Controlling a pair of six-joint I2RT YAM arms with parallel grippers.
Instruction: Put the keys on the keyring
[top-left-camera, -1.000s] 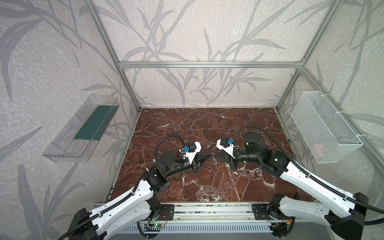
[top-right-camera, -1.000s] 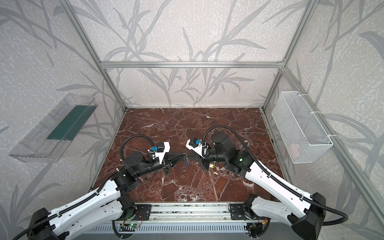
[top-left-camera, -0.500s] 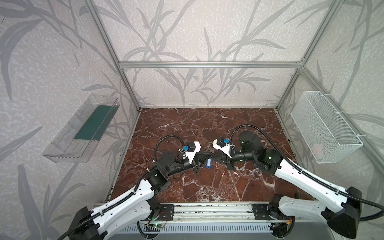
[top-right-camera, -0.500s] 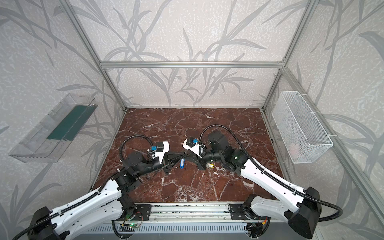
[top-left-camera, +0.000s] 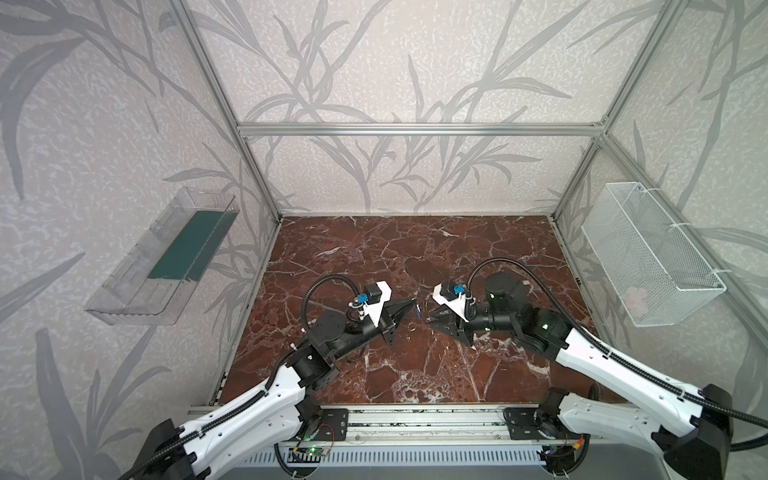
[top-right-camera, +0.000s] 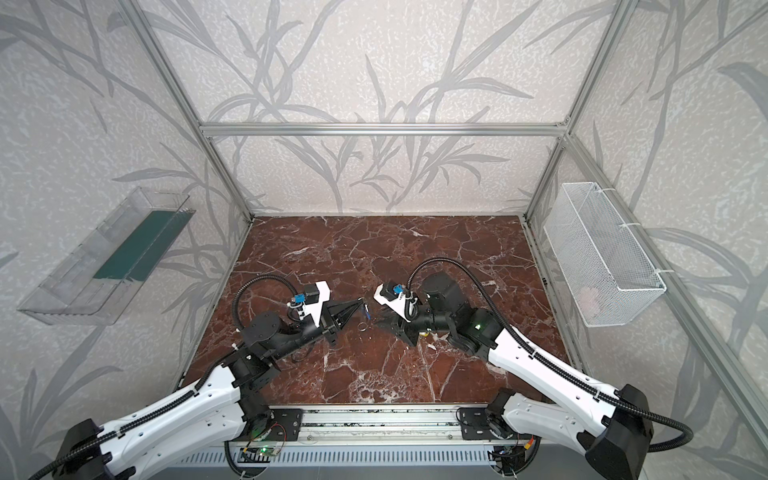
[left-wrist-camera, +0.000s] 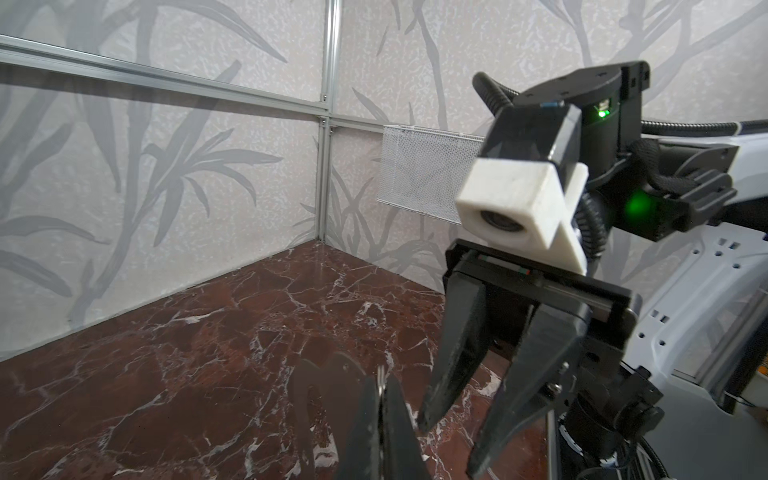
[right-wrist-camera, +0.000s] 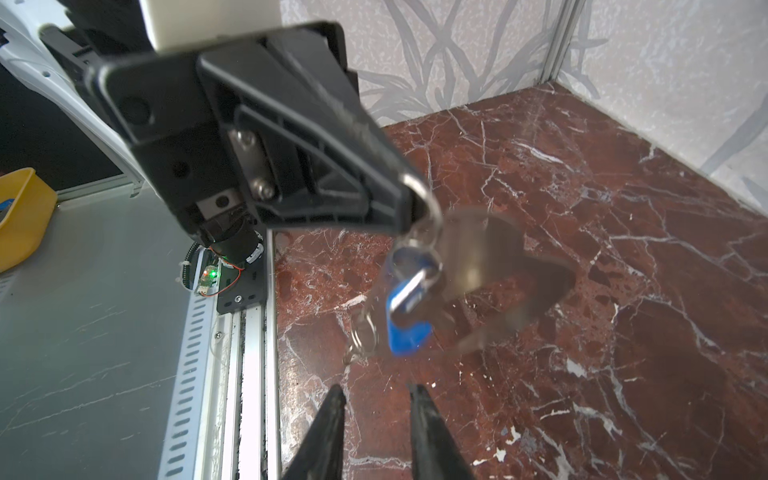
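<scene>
My left gripper (top-left-camera: 412, 304) is shut on the keyring, pinching its metal loop (right-wrist-camera: 420, 194) at the fingertips. The blue key (right-wrist-camera: 409, 320) dangles from that loop, seen in both top views as a blue speck (top-right-camera: 366, 308). The keyring's flat grey plate (right-wrist-camera: 494, 253) hangs blurred behind the key, a dark shape (left-wrist-camera: 332, 386) in the left wrist view. My right gripper (right-wrist-camera: 376, 395) is open a short way in front of the key, empty. In a top view it (top-left-camera: 432, 321) points at the left gripper. A yellow key is not clearly visible.
A small metal ring (top-left-camera: 411, 327) hangs in the air between the two grippers. A clear plastic shelf (top-left-camera: 166, 257) hangs on the left wall and a white wire basket (top-left-camera: 648, 253) on the right wall.
My right gripper reached left to the key, then drew back to the right and opened. The blue key now hangs from the left gripper alone. The left arm has barely moved.
</scene>
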